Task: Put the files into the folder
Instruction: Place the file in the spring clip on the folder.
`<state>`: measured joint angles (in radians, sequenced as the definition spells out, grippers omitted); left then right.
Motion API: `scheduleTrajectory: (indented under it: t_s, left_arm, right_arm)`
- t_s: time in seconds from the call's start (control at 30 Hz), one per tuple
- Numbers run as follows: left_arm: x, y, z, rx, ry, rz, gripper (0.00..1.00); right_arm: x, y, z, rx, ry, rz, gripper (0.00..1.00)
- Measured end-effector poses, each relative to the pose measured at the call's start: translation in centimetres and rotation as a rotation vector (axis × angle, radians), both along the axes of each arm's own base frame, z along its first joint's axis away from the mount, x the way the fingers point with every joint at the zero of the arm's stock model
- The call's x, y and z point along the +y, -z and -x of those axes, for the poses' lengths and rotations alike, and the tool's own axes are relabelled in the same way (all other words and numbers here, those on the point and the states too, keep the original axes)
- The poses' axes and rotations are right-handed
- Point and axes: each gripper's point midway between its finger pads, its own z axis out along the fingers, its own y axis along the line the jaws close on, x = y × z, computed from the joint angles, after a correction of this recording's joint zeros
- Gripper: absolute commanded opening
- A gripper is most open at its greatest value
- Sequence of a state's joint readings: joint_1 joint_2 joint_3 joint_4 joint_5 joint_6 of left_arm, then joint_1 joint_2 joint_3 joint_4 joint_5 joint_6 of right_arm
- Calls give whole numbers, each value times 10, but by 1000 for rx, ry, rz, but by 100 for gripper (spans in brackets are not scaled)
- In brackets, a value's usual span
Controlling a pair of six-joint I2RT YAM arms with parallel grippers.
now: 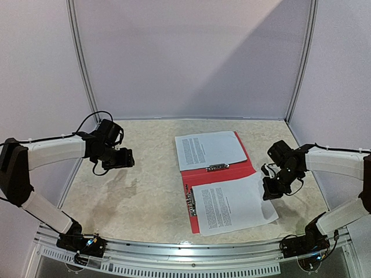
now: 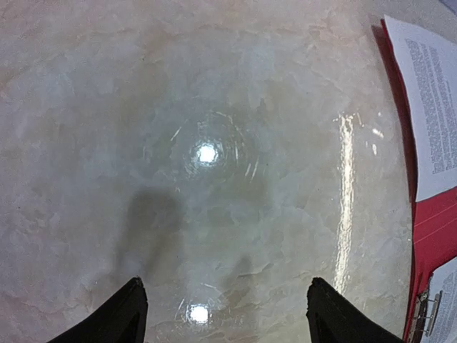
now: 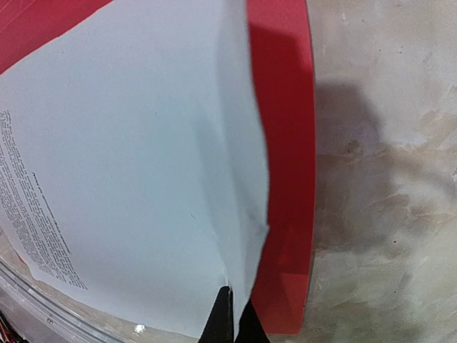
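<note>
Two sheets lie on the open folder (image 1: 217, 175) in the top view, mid-table, a bit right of center: far sheet (image 1: 210, 149) flat on the far cover, near sheet (image 1: 232, 204) on the near cover w/ its right edge past the red. A metal clip (image 1: 217, 167) sits between them. Left gripper (image 1: 126, 157) hangs over bare table (image 1: 145, 191), well apart from the folder, to its left. Right gripper (image 1: 270, 191) is at the near sheet's right edge. Left wrist view: left gripper (image 2: 227, 286) has its fingers (image 2: 132, 311) spread wide, nothing between them, only glossy table (image 2: 207, 107) below; folder (image 2: 435, 229) and far sheet (image 2: 432, 107) show at the right border. Right wrist view: right gripper (image 3: 232, 318) is fully closed, tips pressed together on the edge of the near sheet (image 3: 143, 179), which creases and curls up toward them; looks pinched. Folder (image 3: 285, 143) lies under that sheet, its red margin showing beside the paper's edge, then table (image 3: 385, 179) to the right.
</note>
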<state>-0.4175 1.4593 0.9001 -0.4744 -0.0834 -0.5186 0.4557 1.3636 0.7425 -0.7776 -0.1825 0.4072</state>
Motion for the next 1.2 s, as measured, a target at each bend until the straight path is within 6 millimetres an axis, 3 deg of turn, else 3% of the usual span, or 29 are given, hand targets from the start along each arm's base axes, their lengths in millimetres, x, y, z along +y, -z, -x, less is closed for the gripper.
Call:
scheduleTrajectory:
  t_s: [0.37, 1.2]
  left_arm:
    - [-6, 2, 1, 3, 11, 4, 77]
    - [-14, 14, 4, 31, 32, -9, 77]
  right_arm:
    - [-6, -1, -10, -19, 48, -10, 0]
    - [19, -15, -31, -64, -29, -109, 0]
